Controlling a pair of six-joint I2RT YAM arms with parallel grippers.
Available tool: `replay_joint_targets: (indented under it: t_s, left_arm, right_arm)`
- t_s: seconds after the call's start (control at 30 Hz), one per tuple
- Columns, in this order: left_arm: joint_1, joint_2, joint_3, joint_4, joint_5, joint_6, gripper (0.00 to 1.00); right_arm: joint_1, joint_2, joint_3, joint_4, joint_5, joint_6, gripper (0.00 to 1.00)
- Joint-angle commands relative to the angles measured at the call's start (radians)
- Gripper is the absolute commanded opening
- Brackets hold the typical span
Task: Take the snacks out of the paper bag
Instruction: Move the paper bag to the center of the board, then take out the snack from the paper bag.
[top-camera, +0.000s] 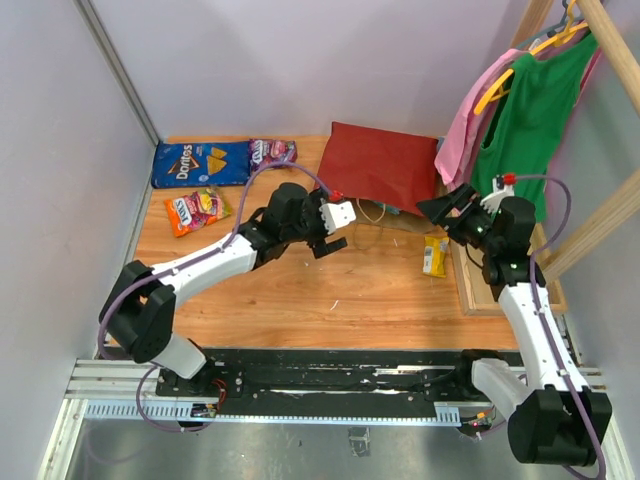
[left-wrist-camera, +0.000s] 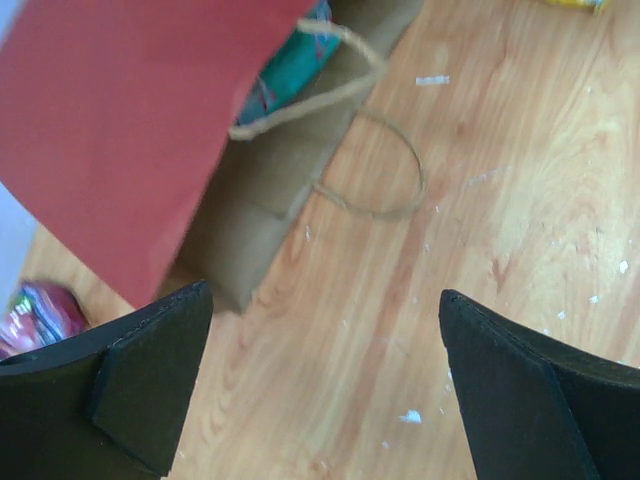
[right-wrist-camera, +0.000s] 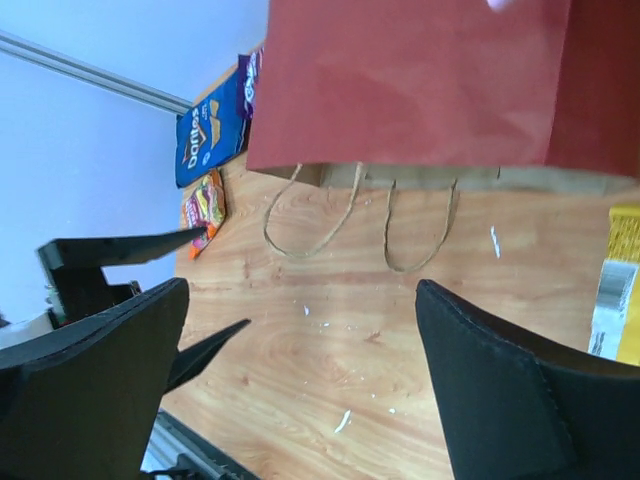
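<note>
now | paper bag (left-wrist-camera: 110, 130) just ahead of left tool (left-wrist-camera: 325, 300) | jaws spread

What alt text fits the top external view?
A red paper bag lies on a wooden table, mouth toward the arms, with the open left gripper and open right gripper on either side of its handles. A Doritos bag, purple bag and orange packet lie at far left, a yellow packet at right.
</note>
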Motion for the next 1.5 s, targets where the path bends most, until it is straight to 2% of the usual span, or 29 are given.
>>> replay_joint_targets:
  t_s: [0.0, 0.1, 0.17, 0.23, 0.37, 0.5, 0.63, 0.73, 0.83, 0.93, 1.07, 1.27, 1.47]
  left_arm:
    - [-0.022, 0.066, 0.107, 0.082, 0.092, 0.114, 0.98]
    - [-0.042, 0.119, 0.136, 0.096, 0.074, 0.127, 0.95]
    - [-0.052, 0.127, 0.099, 0.177, 0.054, 0.115, 0.94]
    - [-0.057, 0.133, 0.078, 0.236, 0.022, 0.097, 0.94]
    - [-0.057, 0.106, 0.038, 0.291, -0.02, 0.029, 0.94]
    - [-0.057, 0.032, -0.042, 0.335, -0.066, -0.103, 0.94]
    - [-0.057, -0.053, -0.174, 0.433, -0.012, -0.272, 0.95]
    - [-0.057, -0.113, -0.332, 0.619, 0.036, -0.409, 0.97]
    - [-0.057, -0.12, -0.444, 0.795, 0.092, -0.54, 0.99]
    - [-0.057, -0.083, -0.505, 0.918, 0.104, -0.664, 0.99]
    - [-0.057, -0.018, -0.53, 1.023, 0.084, -0.747, 0.99]
    - [-0.057, 0.042, -0.528, 1.071, 0.044, -0.786, 1.0]
    - [-0.057, 0.048, -0.548, 1.083, 0.006, -0.792, 1.0]
  right_arm:
    - [-0.015, 0.011, -0.056, 0.082, -0.047, 0.137, 0.96]
    - [-0.003, 0.019, -0.037, 0.068, -0.064, 0.054, 0.89]
    - [0.088, 0.038, 0.071, -0.111, 0.081, -0.137, 0.89]
    - [0.185, 0.089, 0.185, -0.31, 0.23, -0.247, 0.9]
    - [0.256, 0.17, 0.238, -0.34, 0.283, -0.292, 0.82]
    - [0.44, 0.269, 0.353, -0.447, 0.51, -0.542, 0.82]
    - [0.513, 0.34, 0.443, -0.452, 0.489, -0.751, 0.83]
    - [0.519, 0.406, 0.509, -0.456, 0.417, -0.787, 0.79]
    - [0.548, 0.508, 0.581, -0.491, 0.459, -0.815, 0.73]
    - [0.577, 0.581, 0.618, -0.492, 0.487, -0.847, 0.72]
    - [0.594, 0.659, 0.671, -0.515, 0.5, -0.877, 0.69]
    - [0.61, 0.731, 0.738, -0.522, 0.527, -0.9, 0.64]
    - [0.63, 0.81, 0.797, -0.561, 0.582, -0.9, 0.35]
